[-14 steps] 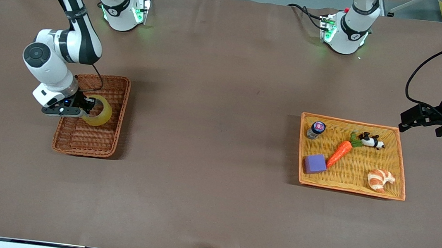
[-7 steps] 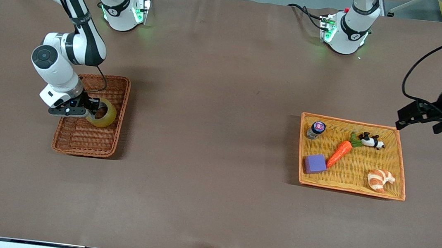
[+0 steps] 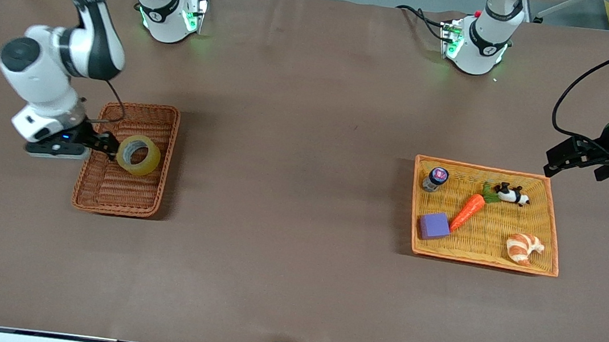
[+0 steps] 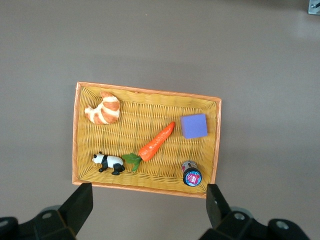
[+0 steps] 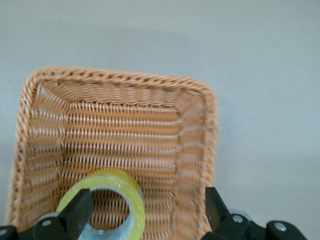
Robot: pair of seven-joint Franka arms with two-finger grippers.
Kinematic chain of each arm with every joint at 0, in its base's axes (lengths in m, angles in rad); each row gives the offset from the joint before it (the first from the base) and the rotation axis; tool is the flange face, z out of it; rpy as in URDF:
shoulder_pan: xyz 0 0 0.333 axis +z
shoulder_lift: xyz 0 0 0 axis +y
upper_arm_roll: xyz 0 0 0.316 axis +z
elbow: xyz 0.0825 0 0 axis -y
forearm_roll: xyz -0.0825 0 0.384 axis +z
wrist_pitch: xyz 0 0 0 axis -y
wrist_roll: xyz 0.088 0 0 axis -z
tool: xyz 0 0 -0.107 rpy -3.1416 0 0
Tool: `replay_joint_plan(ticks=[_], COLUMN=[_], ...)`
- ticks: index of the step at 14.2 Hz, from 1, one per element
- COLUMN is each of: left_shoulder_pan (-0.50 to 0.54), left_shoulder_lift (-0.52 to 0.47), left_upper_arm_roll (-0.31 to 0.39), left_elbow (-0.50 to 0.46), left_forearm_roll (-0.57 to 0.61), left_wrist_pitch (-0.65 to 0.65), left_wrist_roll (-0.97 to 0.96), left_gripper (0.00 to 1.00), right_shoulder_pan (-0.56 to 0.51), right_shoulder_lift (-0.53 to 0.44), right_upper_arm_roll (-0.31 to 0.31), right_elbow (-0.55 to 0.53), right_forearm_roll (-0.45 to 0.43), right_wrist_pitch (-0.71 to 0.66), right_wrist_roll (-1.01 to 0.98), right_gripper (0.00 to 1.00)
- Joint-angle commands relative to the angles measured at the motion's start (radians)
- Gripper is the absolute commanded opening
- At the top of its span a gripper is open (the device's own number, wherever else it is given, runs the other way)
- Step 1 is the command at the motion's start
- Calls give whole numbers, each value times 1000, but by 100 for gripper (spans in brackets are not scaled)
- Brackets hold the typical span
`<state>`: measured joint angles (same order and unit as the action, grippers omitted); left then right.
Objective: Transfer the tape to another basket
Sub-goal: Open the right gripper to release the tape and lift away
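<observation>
Front view: the tape (image 3: 138, 155) rests in the reddish-brown basket (image 3: 170, 138), released. Right pincer (image 3: 106, 144), spread wide and empty, sits beside the tape toward the right arm's end of the desk (image 3: 287, 220). Left pincer (image 3: 568, 160) waits spread, empty, over the desk beside the orange-yellow basket (image 3: 554, 222).

The tape (image 3: 138, 155) sits in the wicker basket (image 3: 150, 204) at the right arm's end of the bench (image 3: 290, 192). Well apart, toward the left arm's end, a wider basket (image 3: 552, 234) holds a carrot (image 3: 467, 211), croissant (image 3: 524, 247), panda (image 3: 511, 193), block (image 3: 434, 225) and jar (image 3: 435, 178).
</observation>
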<state>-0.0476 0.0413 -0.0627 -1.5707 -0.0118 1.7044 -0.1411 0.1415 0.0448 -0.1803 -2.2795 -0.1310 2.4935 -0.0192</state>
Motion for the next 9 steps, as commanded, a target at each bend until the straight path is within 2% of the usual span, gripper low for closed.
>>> replay_joint_plan(ticks=[1,2,4,5,6,9], left_shoulder_pan=[6,8,6,8,8,8], left_shoulder_lift=[-41,-41,-43,-41,-40,-40], left_upper_arm_roll=[-8,-8,-8,-8,-8,-8], left_elbow=[-42,-42,-43,-42,-42,-40], left_forearm_roll=[3,3,3,4,3,4], left_wrist_pitch=[0,0,0,0,0,-2], left_wrist_roll=[6,6,6,8,8,14], left_gripper=[100,100,100,100,100,100], right_shoulder_pan=[-20,-34,-84,-101,-102,-94], right_shoulder_lift=[-48,-48,-52,-52,-52,-51], right_upper_arm_roll=[7,13,77,84,82,85], right_elbow=[160,245,389,456,524,682], right_forearm_roll=[16,17,52,124,160,162], right_wrist_pitch=[-263,-365,-538,-621,-703,-867], right_wrist_roll=[39,38,45,48,56,159], right_gripper=[100,100,100,100,100,100])
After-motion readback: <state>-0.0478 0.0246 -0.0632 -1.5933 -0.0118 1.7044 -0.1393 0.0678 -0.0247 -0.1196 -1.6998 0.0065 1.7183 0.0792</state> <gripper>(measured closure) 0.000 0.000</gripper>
